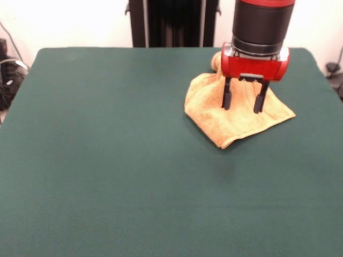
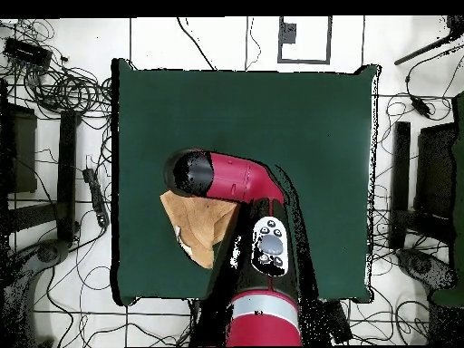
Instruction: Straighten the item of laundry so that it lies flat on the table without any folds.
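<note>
The orange-tan towel, the item of laundry (image 1: 236, 115), lies bunched and folded over on the green table (image 1: 118, 160) at the far right of the front view. My gripper (image 1: 244, 101) hangs above its near edge, open, both black fingers apart with nothing between them. A rolled part of the towel shows behind the red gripper body. From overhead, the towel (image 2: 201, 227) lies near the table's left edge (image 2: 122, 181), partly hidden under the red arm; the fingers are hidden there.
Black pedestal posts (image 1: 171, 21) stand behind the table's far edge. Cables (image 2: 63, 91) and dark stands surround the table on the floor in the overhead view. The table's right edge (image 1: 321, 69) is close to the towel.
</note>
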